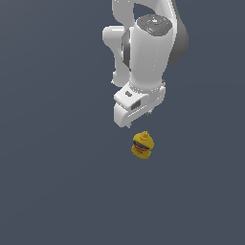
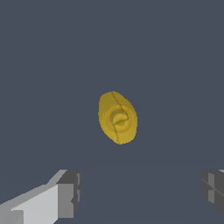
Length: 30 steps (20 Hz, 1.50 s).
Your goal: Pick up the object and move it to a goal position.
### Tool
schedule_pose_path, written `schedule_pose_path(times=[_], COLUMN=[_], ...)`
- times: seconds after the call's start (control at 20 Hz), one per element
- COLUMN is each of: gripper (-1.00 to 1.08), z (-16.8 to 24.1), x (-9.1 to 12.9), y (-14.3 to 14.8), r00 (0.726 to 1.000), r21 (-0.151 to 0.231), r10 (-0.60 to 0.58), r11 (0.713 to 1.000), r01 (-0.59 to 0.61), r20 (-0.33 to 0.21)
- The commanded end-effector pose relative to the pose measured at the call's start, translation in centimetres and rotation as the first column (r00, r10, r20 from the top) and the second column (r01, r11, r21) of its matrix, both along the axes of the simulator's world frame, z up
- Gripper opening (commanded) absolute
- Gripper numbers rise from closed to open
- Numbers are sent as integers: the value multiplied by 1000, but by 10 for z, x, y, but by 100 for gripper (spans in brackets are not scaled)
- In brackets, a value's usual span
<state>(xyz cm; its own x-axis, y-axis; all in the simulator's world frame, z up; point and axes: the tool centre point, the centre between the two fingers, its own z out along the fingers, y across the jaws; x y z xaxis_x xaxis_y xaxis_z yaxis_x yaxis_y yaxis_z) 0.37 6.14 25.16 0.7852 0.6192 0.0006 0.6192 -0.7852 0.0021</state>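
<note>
The object, a short yellow squeeze bottle [image 1: 142,145], stands upright on the dark surface with its nozzle up and a red-and-blue label on its side. In the wrist view I see the object [image 2: 117,117] end-on, cap toward the camera. My gripper [image 2: 142,192] is open, its two grey fingers [image 2: 70,192] spread wide with nothing between them. In the exterior view the gripper [image 1: 139,115] hangs above the bottle, a little toward that view's left, apart from it.
A uniform dark grey-blue surface [image 1: 57,191] lies under everything. The arm's white links [image 1: 148,48] rise to the top of the exterior view.
</note>
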Motion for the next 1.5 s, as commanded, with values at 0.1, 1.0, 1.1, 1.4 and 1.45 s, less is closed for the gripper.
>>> schedule_pose_path(times=[0.1,1.0,1.1,1.4,1.45], gripper=[100,100,100,100,100], z=[-12,-32,-36,-63,-67], x=[10,22,22,21,21], y=[13,31,31,31,31], r00=[992,954,954,953,953], r21=[-1,1,1,2,2], r10=[128,300,301,303,304], r11=[992,954,954,953,953], r01=[-128,-300,-301,-303,-304], r20=[-1,-2,-2,-2,-2])
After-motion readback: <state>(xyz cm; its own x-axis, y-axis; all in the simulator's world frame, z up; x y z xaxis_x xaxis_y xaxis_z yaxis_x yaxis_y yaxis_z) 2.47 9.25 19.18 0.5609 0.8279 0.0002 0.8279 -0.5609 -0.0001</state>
